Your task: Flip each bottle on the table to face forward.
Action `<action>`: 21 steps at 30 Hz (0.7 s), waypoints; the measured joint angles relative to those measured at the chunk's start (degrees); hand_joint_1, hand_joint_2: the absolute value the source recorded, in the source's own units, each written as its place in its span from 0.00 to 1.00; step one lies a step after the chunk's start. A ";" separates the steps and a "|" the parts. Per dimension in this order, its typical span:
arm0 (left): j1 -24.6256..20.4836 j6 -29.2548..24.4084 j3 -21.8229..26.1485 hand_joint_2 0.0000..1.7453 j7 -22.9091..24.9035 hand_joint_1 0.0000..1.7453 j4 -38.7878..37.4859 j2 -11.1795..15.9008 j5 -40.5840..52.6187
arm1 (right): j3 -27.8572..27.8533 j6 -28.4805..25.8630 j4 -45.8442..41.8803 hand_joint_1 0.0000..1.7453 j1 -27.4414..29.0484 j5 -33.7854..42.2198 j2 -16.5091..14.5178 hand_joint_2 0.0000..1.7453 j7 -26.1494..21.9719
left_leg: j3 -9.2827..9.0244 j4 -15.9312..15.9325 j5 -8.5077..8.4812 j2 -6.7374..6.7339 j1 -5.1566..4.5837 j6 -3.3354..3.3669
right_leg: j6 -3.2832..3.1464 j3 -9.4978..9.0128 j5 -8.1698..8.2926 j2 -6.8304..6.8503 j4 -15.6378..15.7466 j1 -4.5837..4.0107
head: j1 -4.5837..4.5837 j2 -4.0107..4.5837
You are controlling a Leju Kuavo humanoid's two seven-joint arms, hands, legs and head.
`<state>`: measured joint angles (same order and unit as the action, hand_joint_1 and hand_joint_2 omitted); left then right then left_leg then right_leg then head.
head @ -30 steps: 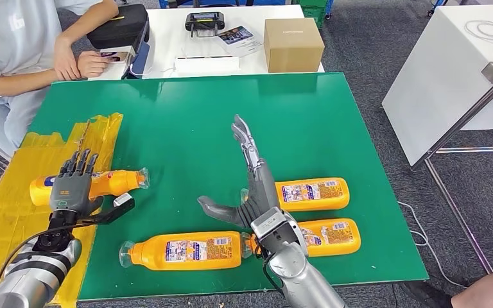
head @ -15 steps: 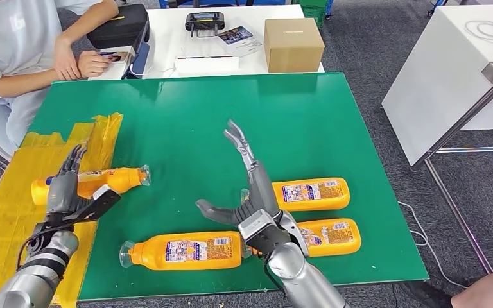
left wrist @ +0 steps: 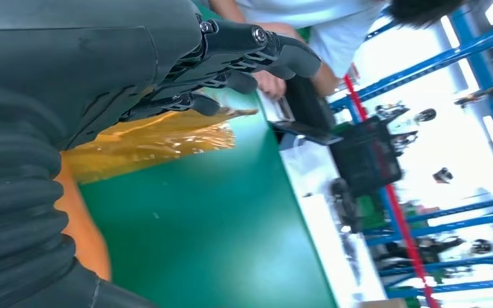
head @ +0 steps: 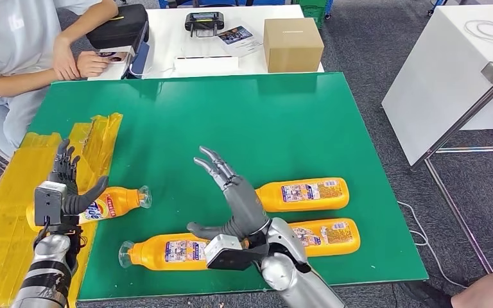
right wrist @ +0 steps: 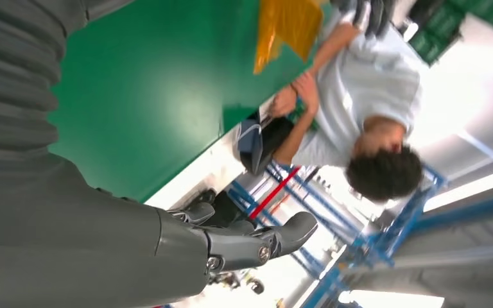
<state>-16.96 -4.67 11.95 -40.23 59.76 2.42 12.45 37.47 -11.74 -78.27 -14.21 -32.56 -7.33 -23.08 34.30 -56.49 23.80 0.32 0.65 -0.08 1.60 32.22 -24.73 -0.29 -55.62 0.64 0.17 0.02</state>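
Several orange bottles lie on their sides on the green table [head: 308, 115]. The left bottle [head: 112, 201] lies with its cap to the right and a printed label up; its base shows to the left of my left hand [head: 61, 188]. That hand stands upright, fingers spread, thumb over the bottle. In the left wrist view the fingers [left wrist: 231, 54] are stretched out beside an orange surface [left wrist: 86, 240]. My right hand [head: 230, 202] hovers open, fingers spread, above the front bottle [head: 183, 251]. Two more bottles [head: 305, 194] [head: 327, 235] lie to its right.
A yellow sheet [head: 13, 212] covers the table's left edge. A person [head: 13, 45] sits at the far left corner, hands on a white table [head: 167, 32] with a cardboard box [head: 292, 43], a controller [head: 204, 22] and a black case [head: 119, 25].
My left hand turned from palm-down over the left bottle to upright, and the bottle shifted nearer, label now up. My right hand tilted left and came lower, over the front bottle.
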 joint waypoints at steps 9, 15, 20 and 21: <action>2.82 4.00 1.41 1.00 0.01 0.00 8.22 -1.68 -4.60 | 4.60 5.24 3.38 0.00 -1.91 -4.17 0.70 1.00 1.72 | 0.00 0.00 0.00 0.04 -0.01 0.00 | 0.00 -0.02 0.00 0.03 0.00 0.00 | -0.01 0.00; 3.48 7.59 1.62 1.00 0.02 0.00 10.99 -3.10 -6.84 | 8.46 9.18 8.03 0.00 -5.12 -7.07 0.69 1.00 2.41 | 0.00 0.00 0.00 0.03 -0.01 0.00 | 0.00 -0.02 0.00 0.03 0.00 0.00 | 0.01 0.00; 3.78 8.91 1.17 1.00 0.01 0.00 13.46 -5.13 -7.23 | 13.68 11.32 14.52 0.00 -8.87 -8.72 0.26 1.00 2.32 | 0.00 0.00 -0.01 0.03 -0.01 0.00 | 0.00 -0.02 0.00 0.03 0.00 0.00 | 0.00 0.00; 3.80 8.87 0.97 1.00 0.01 0.00 13.86 -5.39 -7.26 | 14.73 11.46 15.67 0.00 -9.57 -8.92 0.21 1.00 2.26 | 0.00 0.00 -0.01 0.03 -0.01 0.00 | 0.00 -0.02 0.00 0.02 0.00 0.00 | 0.00 0.00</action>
<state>-13.16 4.20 12.91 -40.22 73.62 -2.97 5.20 52.20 -0.28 -62.60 -23.78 -41.47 -7.12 -20.82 34.30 -56.49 23.79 0.36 0.64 -0.08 1.60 32.20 -24.73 -0.26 -55.62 0.64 0.17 0.02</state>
